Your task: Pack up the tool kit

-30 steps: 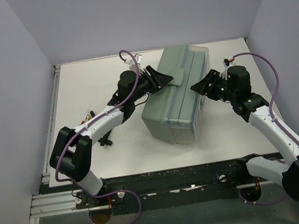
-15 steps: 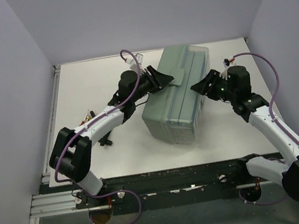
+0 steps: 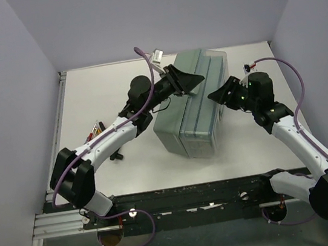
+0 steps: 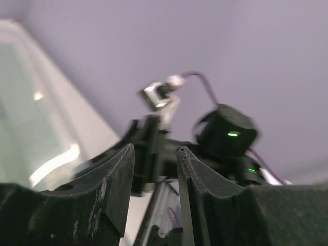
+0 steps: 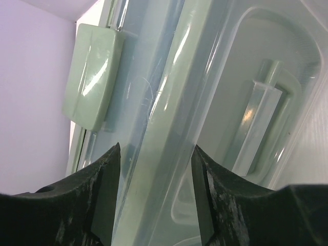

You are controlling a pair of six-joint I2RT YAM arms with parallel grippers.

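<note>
The tool kit [image 3: 198, 115], a large sage-green box with a translucent lid, stands mid-table, turned at an angle. My left gripper [image 3: 193, 81] hovers over its upper left part, open with nothing between the fingers [image 4: 115, 174]. In the left wrist view the gripper [image 4: 155, 149] faces the right arm, and the pale lid [image 4: 31, 123] blurs past at the left. My right gripper [image 3: 216, 95] sits close against the box's right side, open. In the right wrist view it [image 5: 155, 148] faces the translucent lid [image 5: 205, 102], with a green latch [image 5: 92, 84] to the upper left.
Small hand tools [image 3: 95, 130] lie on the table at the left by the left arm, along with a black piece [image 3: 117, 156]. Purple walls close off the left, right and back. A metal rail [image 3: 56, 138] runs down the table's left edge.
My left gripper has lifted and swung right, from the box's top to higher above it. The right arm has stayed put, and both grippers' jaw gaps look unchanged.
</note>
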